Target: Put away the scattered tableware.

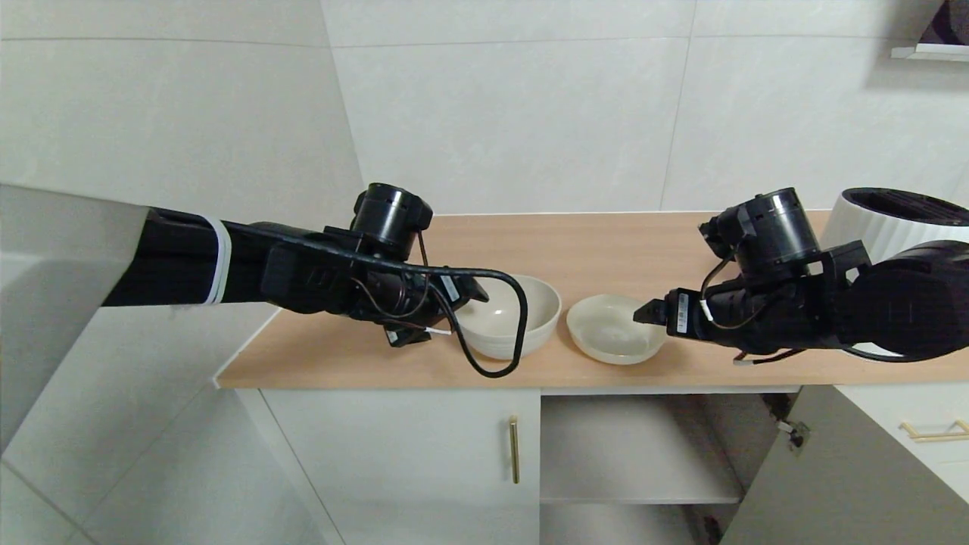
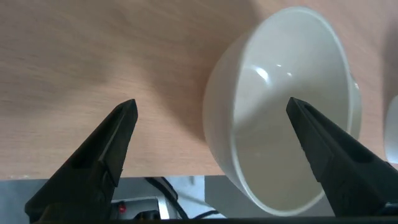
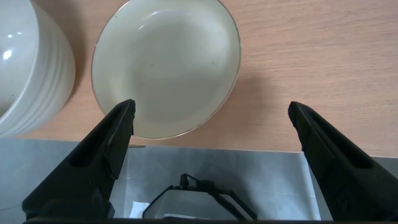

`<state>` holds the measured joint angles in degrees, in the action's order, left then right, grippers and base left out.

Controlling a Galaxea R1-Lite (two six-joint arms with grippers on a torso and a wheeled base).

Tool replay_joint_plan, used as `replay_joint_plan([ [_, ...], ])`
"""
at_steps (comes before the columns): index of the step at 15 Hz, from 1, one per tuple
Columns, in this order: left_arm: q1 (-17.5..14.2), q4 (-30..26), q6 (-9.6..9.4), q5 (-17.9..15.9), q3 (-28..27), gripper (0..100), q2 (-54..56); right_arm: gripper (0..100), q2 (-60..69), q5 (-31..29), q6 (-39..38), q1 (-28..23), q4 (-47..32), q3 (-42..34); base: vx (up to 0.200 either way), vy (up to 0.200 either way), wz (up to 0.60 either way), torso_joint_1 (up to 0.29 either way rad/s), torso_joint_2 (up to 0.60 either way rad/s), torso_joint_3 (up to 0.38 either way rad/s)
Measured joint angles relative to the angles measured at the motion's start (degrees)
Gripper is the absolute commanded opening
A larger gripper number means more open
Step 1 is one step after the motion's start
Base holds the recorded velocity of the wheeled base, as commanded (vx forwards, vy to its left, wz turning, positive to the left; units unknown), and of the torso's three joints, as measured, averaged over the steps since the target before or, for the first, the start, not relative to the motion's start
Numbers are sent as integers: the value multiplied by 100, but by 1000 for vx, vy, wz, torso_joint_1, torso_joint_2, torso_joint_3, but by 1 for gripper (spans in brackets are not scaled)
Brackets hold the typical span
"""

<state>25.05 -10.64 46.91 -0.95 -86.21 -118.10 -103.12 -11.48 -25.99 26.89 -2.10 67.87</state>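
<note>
Two cream bowls stand side by side on the wooden counter (image 1: 606,250). The deep bowl (image 1: 509,314) is on the left and the shallow bowl (image 1: 617,327) on the right. My left gripper (image 1: 475,294) hangs open at the deep bowl's left rim. In the left wrist view the left gripper (image 2: 211,106) straddles the wall of the deep bowl (image 2: 286,118), one finger over the inside, one over the counter. My right gripper (image 1: 649,312) is open at the shallow bowl's right edge. The right wrist view has the right gripper (image 3: 211,112) just off the shallow bowl (image 3: 165,62), holding nothing.
A white ribbed container (image 1: 901,219) stands at the back right of the counter. Below, a cabinet door (image 1: 802,469) stands open onto a bare shelf (image 1: 636,454). A closed door with a gold handle (image 1: 514,449) is to its left. Tiled walls close in the back and left.
</note>
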Motion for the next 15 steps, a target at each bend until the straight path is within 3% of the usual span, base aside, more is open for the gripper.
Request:
replay_joint_plan([
  [12, 9, -35, -22, -16, 72, 0, 167, 100, -63, -39, 49, -30, 267, 40, 0, 0, 0, 0, 0, 0],
  [15, 50, -41, -27, -20, 135, 0, 291, 100, -363, -608, 98, -68, 544, 73, 0, 0, 0, 0, 0, 0],
])
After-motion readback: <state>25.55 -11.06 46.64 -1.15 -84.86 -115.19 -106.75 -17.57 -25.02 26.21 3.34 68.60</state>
